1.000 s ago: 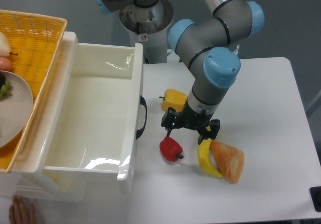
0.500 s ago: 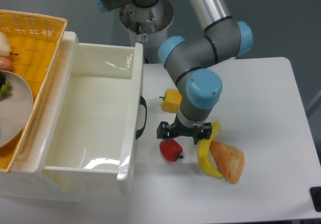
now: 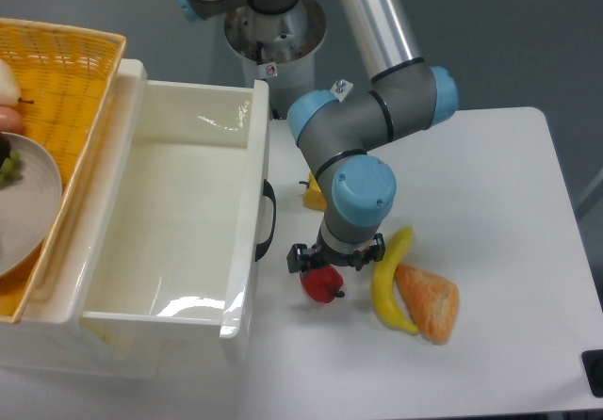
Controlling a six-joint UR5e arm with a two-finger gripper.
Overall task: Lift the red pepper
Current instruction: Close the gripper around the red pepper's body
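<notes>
On the white table [image 3: 490, 203], just beside the open drawer [image 3: 188, 241], the gripper [image 3: 329, 264] hovers directly over the red pepper [image 3: 322, 285], jaws spread wide; the pepper rests unlifted, grasp and lift seemingly ahead.

The white tabletop [image 3: 490, 175] carried the red pepper [image 3: 321, 284], a banana [image 3: 386, 290], a bread wedge [image 3: 429, 302], a yellow pepper [image 3: 310, 192] and a white bin [image 3: 247, 250].
</notes>
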